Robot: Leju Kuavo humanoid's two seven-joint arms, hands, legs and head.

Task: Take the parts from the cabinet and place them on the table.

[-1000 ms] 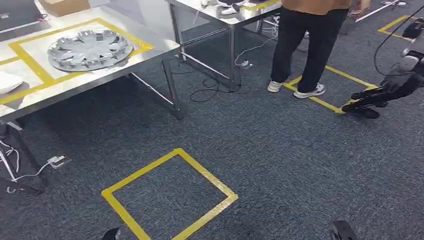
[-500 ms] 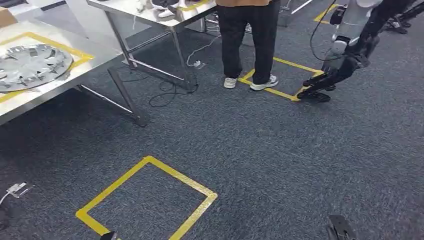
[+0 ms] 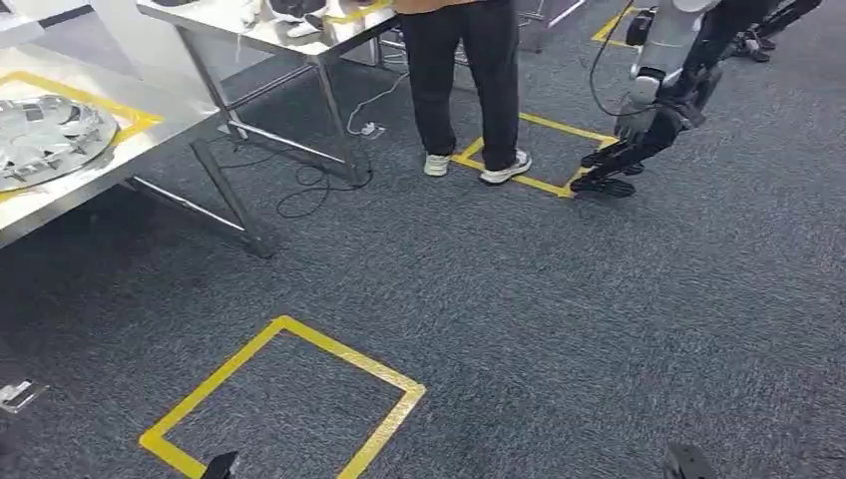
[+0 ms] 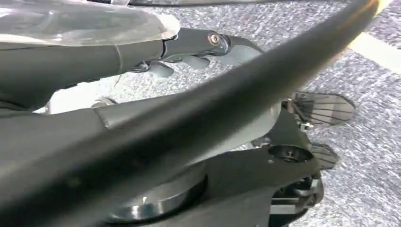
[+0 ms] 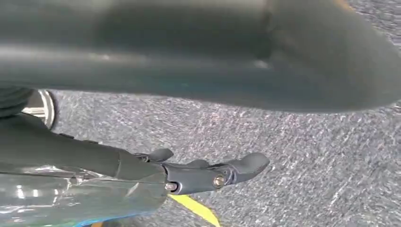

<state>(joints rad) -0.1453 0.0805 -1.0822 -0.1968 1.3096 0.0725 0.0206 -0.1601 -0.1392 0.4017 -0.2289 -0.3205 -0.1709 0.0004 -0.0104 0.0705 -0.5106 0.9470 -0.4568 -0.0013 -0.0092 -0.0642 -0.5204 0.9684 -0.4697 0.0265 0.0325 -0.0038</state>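
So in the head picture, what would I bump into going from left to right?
Silver wheel cover on the steel table, then the yellow tape square on the floor, then a person's legs, then another robot's arm.

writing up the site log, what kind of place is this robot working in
Most likely a robot test lab or workshop, not a home: steel work tables on grey carpet, yellow tape squares marking floor positions, a silver wheel cover lying on one table, loose cables, and a person standing by.
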